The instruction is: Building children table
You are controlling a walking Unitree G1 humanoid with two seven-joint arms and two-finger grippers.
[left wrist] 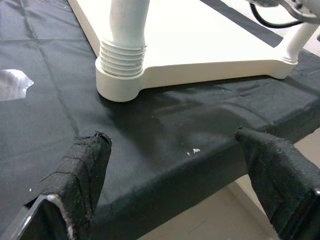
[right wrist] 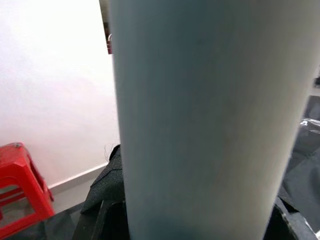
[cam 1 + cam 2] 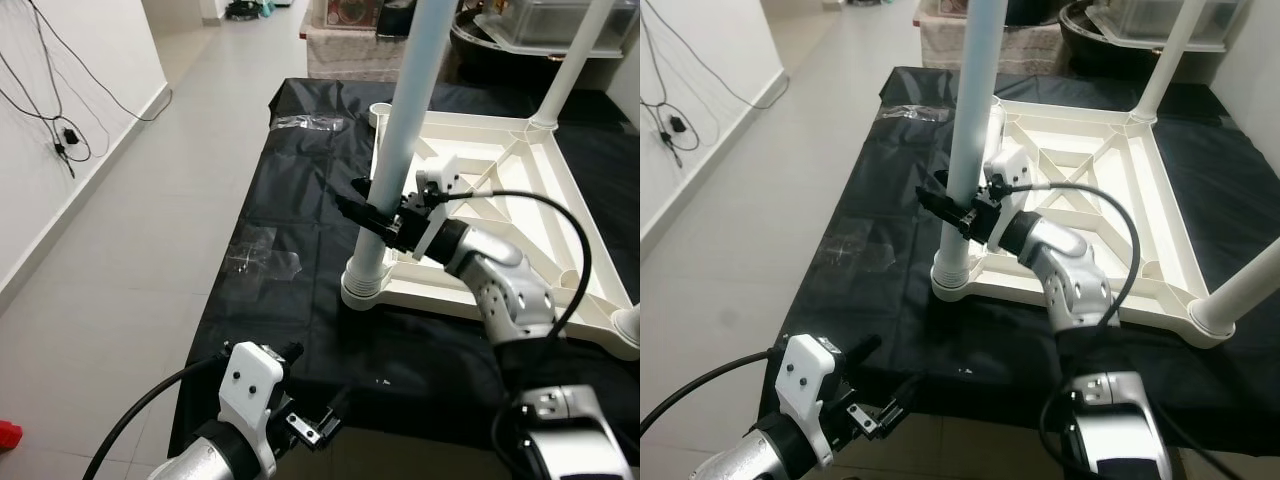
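Observation:
A white children's table (image 3: 530, 140) lies upside down on a surface covered in black cloth (image 3: 290, 330). Its near-left table leg (image 3: 405, 110) stands upright in a ribbed corner socket (image 1: 122, 55). My right gripper (image 3: 372, 218) is shut on this leg a little above the socket, and the leg's pale tube (image 2: 200, 120) shows close up in the right wrist view. My left gripper (image 1: 172, 141) hangs open at the front edge of the cloth, below and left of the socket, holding nothing. Two more legs (image 3: 575, 60) (image 3: 1240, 290) stand at other corners.
Clear plastic wrap (image 3: 262, 258) lies on the cloth left of the table, and another piece (image 3: 310, 123) lies farther back. Bare floor runs along the left, with cables (image 3: 60, 140) on the wall. A red stool (image 2: 20, 185) stands by a wall. Boxes (image 3: 350, 40) stand behind.

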